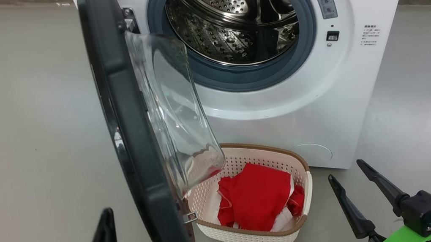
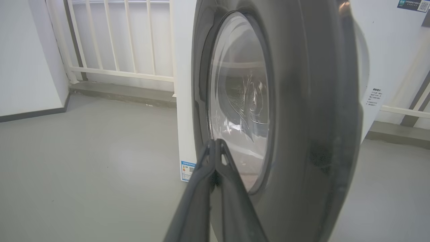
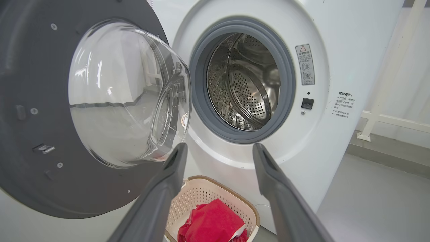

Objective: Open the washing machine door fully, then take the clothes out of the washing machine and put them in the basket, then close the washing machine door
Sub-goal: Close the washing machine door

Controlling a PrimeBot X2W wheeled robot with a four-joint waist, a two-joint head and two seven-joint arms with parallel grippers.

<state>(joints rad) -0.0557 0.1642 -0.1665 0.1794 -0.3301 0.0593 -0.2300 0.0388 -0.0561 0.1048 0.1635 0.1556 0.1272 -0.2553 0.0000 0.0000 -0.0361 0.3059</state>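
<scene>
Clothes (image 1: 259, 202) in basket (image 1: 254, 235) before washing machine (image 1: 364, 86)

Glossy door rim (image 1: 126, 121), perforated steel drum (image 1: 225, 17)

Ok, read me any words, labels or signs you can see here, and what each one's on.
Grey label on the washing machine front: red warning triangle, print too small.
Printed block beside it: heading looks like "温馨提示", rest too small.
Blue label on the machine's side: blurred, unreadable.
Dark sign with QR code, top right of the left wrist view: unreadable.
</scene>
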